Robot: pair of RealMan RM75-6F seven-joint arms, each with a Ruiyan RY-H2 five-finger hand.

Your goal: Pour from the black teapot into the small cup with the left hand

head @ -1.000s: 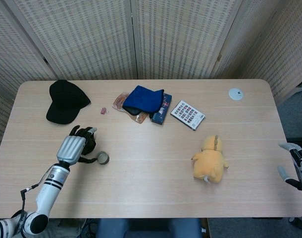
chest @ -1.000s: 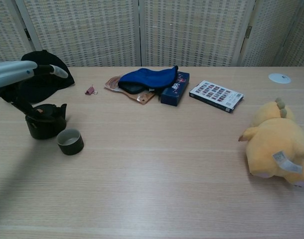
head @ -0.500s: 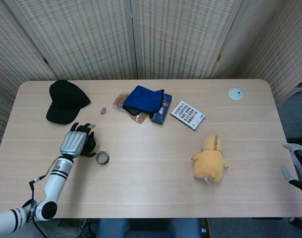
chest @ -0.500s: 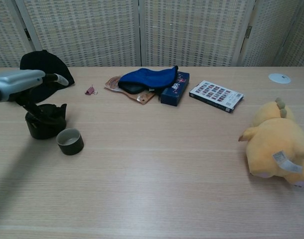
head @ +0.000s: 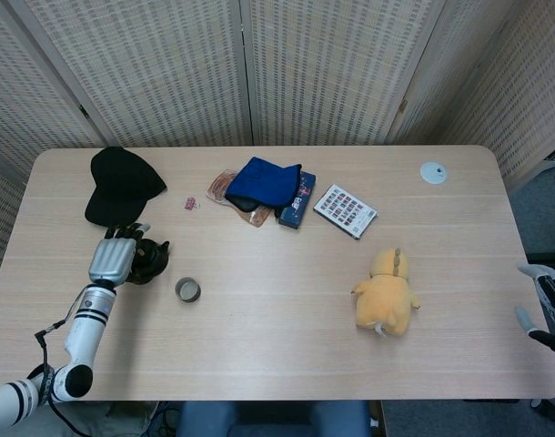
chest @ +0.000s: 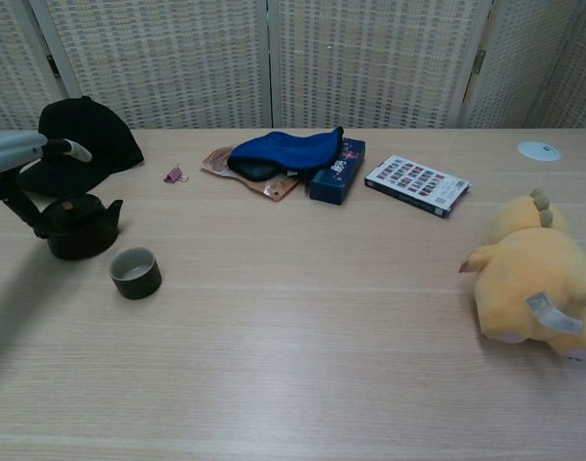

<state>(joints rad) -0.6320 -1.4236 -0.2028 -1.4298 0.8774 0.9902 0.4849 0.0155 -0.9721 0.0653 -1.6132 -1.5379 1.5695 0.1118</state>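
The black teapot (head: pixel 151 259) (chest: pixel 82 229) stands upright on the table at the left, lid on, spout towards the right. Just to its right and nearer the front sits the small dark cup (head: pixel 187 290) (chest: pixel 135 273), open side up. My left hand (head: pixel 112 259) (chest: pixel 14 152) is at the teapot's left side, and a dark finger runs down to its handle side, so it holds the pot there. My right hand (head: pixel 543 300) hangs off the table's right edge with its fingers apart and nothing in it.
A black cap (head: pixel 121 187) lies behind the teapot. A pink clip (head: pixel 190 204), a blue cloth (head: pixel 264 182) on packets and a patterned box (head: pixel 345 210) lie at mid-back. A yellow plush (head: pixel 387 291) sits at the right, a white disc (head: pixel 433 172) far right.
The teapot has moved left, away from the cup, and come back upright from its tilt. My left hand has shifted left with it. The right hand has barely moved.
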